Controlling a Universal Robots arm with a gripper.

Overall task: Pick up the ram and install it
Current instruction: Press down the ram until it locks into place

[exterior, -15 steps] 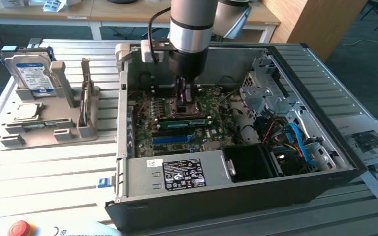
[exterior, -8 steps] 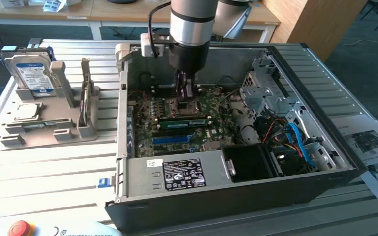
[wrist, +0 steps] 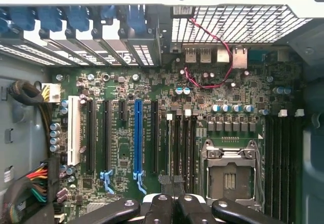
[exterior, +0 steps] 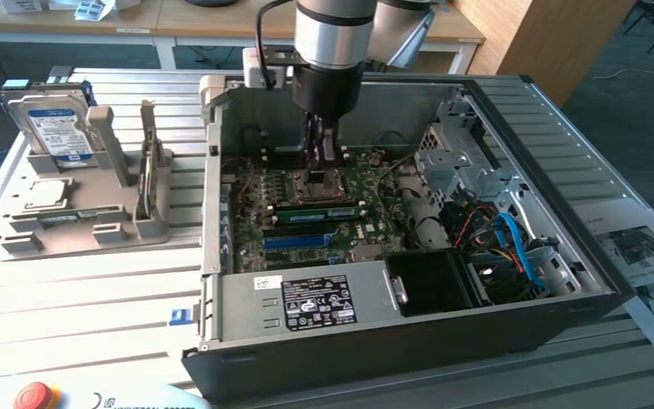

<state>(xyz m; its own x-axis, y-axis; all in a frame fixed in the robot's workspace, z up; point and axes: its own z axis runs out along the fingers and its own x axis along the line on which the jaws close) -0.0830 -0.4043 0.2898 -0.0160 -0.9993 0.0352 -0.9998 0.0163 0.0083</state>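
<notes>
Nearest the camera in the exterior view, the power supply [exterior: 318,302] closes off the front of the open case [exterior: 599,281]. Behind it on the motherboard [exterior: 378,192] lies a blue slot [exterior: 299,241], and just beyond that the ram [exterior: 321,210] stands on edge in a slot beside the CPU socket [wrist: 230,176]. Whether its latches have caught cannot be told.

The gripper [exterior: 327,177] hangs right behind and above the stick, fingers [wrist: 161,206] pressed together and holding nothing.

The ram looks light, thin and stiff. It would likely be brittle if bent and easily hurt at the chips and contacts. It is best taken by its bare long edges or short ends, and pressed evenly along the top edge.

Farther off, at the exterior view's left, a hard drive [exterior: 57,126] sits upright in a grey stand [exterior: 100,230].
</notes>
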